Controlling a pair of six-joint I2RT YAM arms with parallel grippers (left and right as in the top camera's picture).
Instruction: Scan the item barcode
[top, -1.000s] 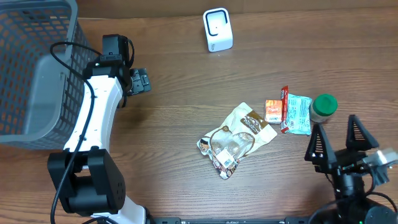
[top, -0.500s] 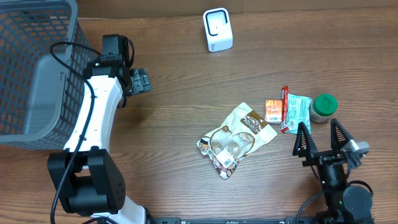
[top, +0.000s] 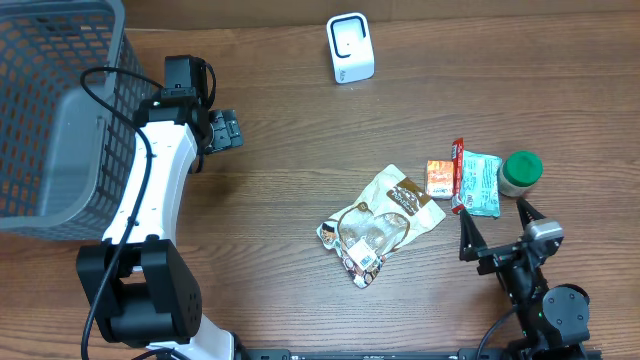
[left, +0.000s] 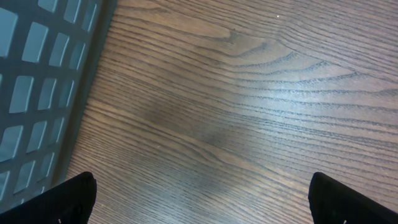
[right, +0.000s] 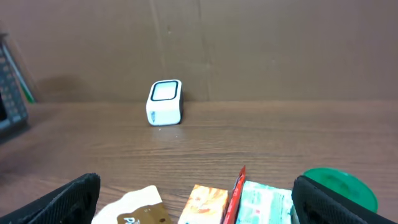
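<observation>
A white barcode scanner (top: 350, 47) stands at the table's far edge and shows in the right wrist view as the scanner (right: 165, 102). Items lie right of centre: a cream and brown bag (top: 400, 200), a clear packet (top: 360, 238), an orange box (top: 438, 178), a red stick packet (top: 458, 175), a teal packet (top: 482, 182) and a green-lidded jar (top: 520, 172). My right gripper (top: 491, 208) is open just in front of the teal packet, holding nothing. The right wrist view has the orange box (right: 202, 202) and teal packet (right: 264, 202) between the open fingers. My left gripper (top: 222, 130) is open over bare wood.
A grey mesh basket (top: 50, 110) fills the far left corner, and its wall (left: 37, 93) runs beside my left gripper (left: 202, 186). A brown wall backs the table behind the scanner.
My right gripper has swung left, from in front of the green-lidded jar to in front of the teal packet, still open. The left arm has not moved.
</observation>
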